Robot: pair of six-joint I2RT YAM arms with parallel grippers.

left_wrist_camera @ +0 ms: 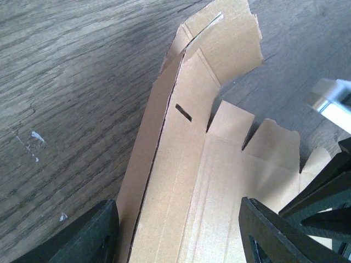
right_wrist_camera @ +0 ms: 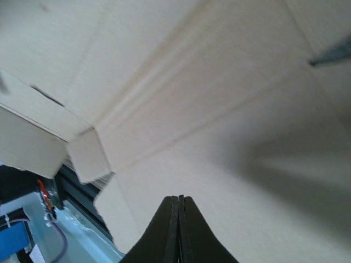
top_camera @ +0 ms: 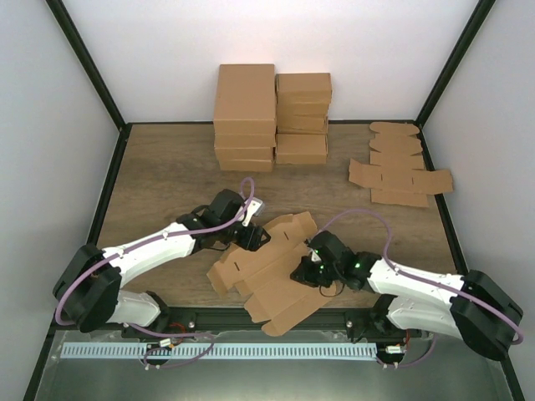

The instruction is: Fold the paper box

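Box (top_camera: pixel 272 267): on the table (top_camera: pixel 159 175), at its near edge, between the two arms.
Cartons (top_camera: pixel 272 117): stacked behind the box, at the far edge.
Blank (top_camera: pixel 399 165): behind and right of the box, well apart.
Left gripper (top_camera: pixel 257 236): at the box's left rear edge, astride a raised flap.
Right gripper (top_camera: pixel 303 274): over the box's right side.

Table (top_camera: pixel 159 175): paper box (top_camera: pixel 259 266), cartons (top_camera: pixel 245 109), one blank.

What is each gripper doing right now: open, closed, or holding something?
Left gripper: open, jaws apart on either side of the paper box and its raised flap.
Right gripper: closed, nothing between the jaws.
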